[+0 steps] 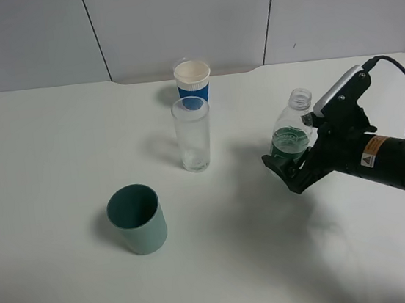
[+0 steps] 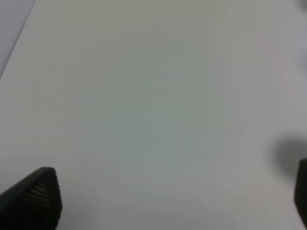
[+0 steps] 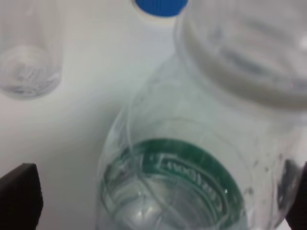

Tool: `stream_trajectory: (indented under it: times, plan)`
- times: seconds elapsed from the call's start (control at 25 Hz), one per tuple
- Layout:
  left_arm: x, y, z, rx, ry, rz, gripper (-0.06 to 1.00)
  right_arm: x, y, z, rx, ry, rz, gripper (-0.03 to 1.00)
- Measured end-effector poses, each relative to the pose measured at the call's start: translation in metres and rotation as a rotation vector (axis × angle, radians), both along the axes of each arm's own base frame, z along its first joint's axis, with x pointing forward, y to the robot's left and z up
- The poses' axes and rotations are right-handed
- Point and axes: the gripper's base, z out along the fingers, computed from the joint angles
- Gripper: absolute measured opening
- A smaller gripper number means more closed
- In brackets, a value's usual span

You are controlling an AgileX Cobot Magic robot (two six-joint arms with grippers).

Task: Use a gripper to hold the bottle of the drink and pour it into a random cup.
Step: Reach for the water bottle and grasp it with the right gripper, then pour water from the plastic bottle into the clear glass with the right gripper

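Observation:
The bottle (image 1: 293, 127) is clear plastic with a green label and no cap, and it stands on the white table right of centre. My right gripper (image 1: 291, 167) reaches in from the right and straddles its lower half. In the right wrist view the bottle (image 3: 192, 143) fills the space between the two black fingers (image 3: 19, 196). The jaws are spread wide, and a gap shows on one side, so the right gripper (image 3: 158, 196) is open. The cup (image 1: 193, 134), a tall clear glass tumbler, stands to the left of the bottle and looks empty (image 3: 26, 52). My left gripper (image 2: 175, 191) hangs open over bare table.
A blue cup with a white rim (image 1: 192, 79) stands just behind the glass. A squat teal cup (image 1: 137, 219) sits nearer the front left. The white table (image 1: 43, 178) ends at a grey wall at the back.

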Motion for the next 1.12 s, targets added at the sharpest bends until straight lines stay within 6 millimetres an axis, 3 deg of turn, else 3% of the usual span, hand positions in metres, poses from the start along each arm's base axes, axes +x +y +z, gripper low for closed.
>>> stream_trajectory:
  times: [0.2,0.44,1.12]
  plan:
    - [0.0000,-0.0001,0.0000,-0.001,0.000,-0.001,0.98,0.0000,0.0000,0.0001,-0.001,-0.002,0.001,0.93]
    - [0.0000,-0.0001,0.0000,-0.001,0.000,-0.001,0.98,-0.0001,0.0001,-0.0002,0.002,0.004,0.000,0.57]
    - [0.0000,0.0000,0.0000,0.000,0.000,0.000,0.98,-0.0009,0.0010,-0.0009,0.049,0.037,-0.011,0.57]
